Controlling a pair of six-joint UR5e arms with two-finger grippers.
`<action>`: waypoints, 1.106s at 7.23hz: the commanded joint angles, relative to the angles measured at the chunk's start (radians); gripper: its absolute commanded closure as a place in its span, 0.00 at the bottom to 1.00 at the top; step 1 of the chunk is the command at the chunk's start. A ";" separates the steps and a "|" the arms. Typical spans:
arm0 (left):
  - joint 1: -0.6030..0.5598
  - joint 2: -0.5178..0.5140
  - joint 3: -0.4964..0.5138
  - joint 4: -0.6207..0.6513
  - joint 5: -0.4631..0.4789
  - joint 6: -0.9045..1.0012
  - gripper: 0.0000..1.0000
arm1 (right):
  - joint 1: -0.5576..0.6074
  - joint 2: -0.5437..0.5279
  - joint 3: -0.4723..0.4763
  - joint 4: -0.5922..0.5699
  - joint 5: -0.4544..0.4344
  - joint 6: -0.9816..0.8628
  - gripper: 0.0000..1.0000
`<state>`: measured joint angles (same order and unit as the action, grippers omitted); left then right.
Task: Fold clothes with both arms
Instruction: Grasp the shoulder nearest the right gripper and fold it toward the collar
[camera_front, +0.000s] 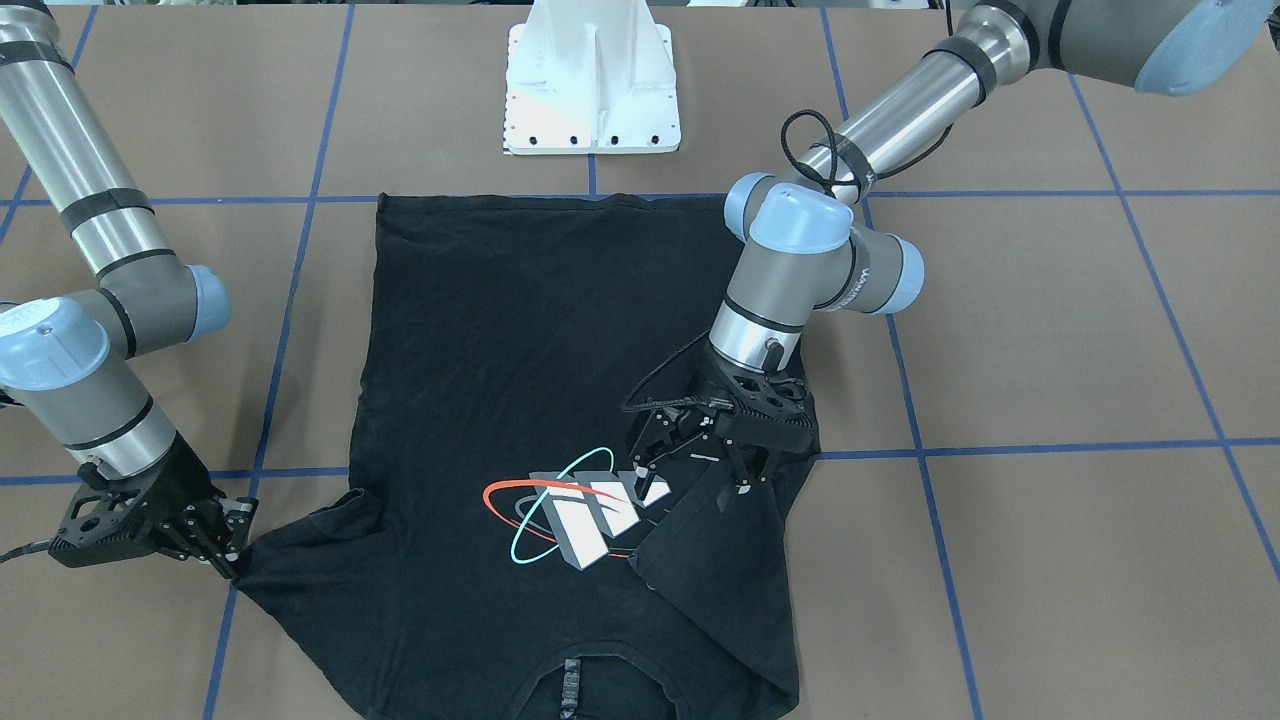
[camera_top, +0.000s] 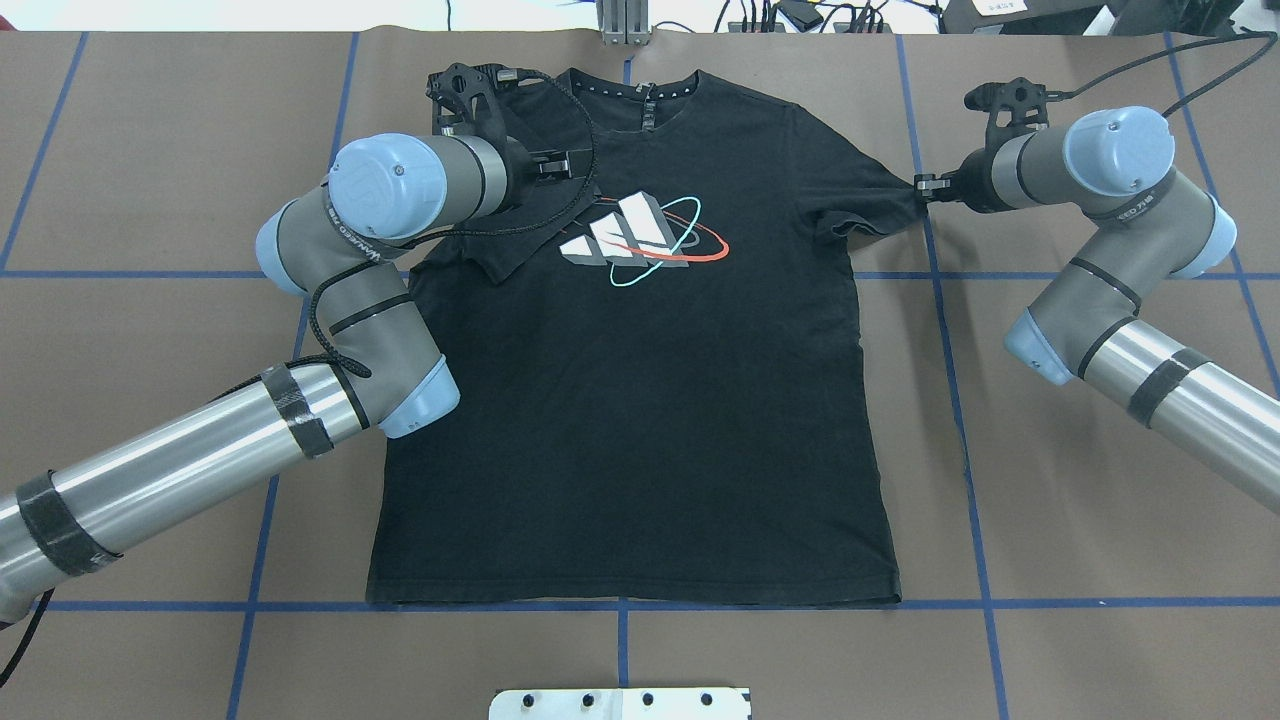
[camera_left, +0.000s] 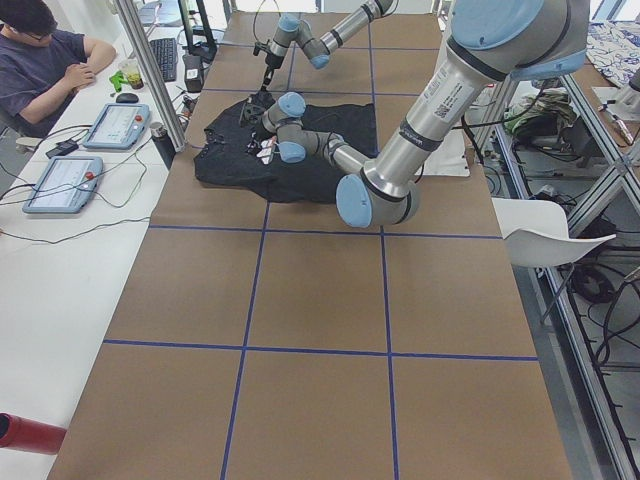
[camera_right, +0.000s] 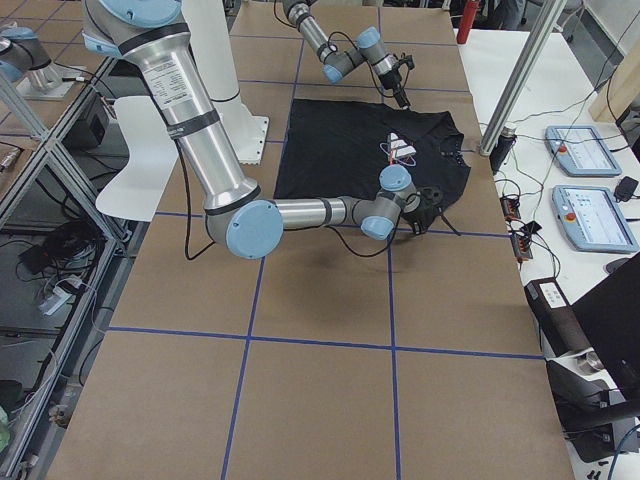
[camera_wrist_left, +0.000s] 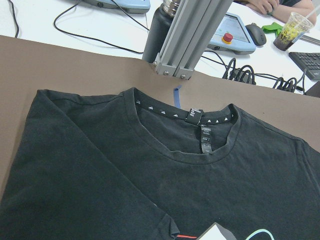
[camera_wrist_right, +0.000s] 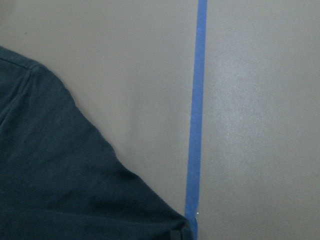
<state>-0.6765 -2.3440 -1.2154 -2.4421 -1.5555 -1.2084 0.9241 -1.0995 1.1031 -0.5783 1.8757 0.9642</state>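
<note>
Lying logo-up on the table (camera_top: 1100, 520), the T-shirt (camera_top: 640, 420) should handle as light, limp, slack fabric — best pinched at hems. Right gripper (camera_top: 925, 187) nips one sleeve tip (camera_top: 900, 197); left gripper (camera_front: 695, 478) overhangs the folded sleeve (camera_front: 720, 580), fingers wide open.

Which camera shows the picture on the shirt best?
The overhead exterior view: the logo on the T-shirt sits upright and nearly whole. In the front-facing view it is upside down, with the folded sleeve and left end effector crowding one edge. Side views show it tiny, the left wrist view only a sliver, the right wrist view none.
</note>
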 joint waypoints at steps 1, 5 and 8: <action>0.000 0.002 0.001 0.002 -0.003 0.004 0.00 | 0.030 0.015 0.011 -0.002 0.008 0.002 1.00; -0.073 0.077 -0.052 0.002 -0.145 0.176 0.00 | 0.024 0.154 0.059 -0.160 0.017 0.049 1.00; -0.094 0.107 -0.084 0.002 -0.170 0.188 0.00 | -0.072 0.335 0.051 -0.371 -0.112 0.166 1.00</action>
<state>-0.7651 -2.2443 -1.2909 -2.4405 -1.7197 -1.0231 0.8960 -0.8394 1.1617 -0.8644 1.8354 1.0654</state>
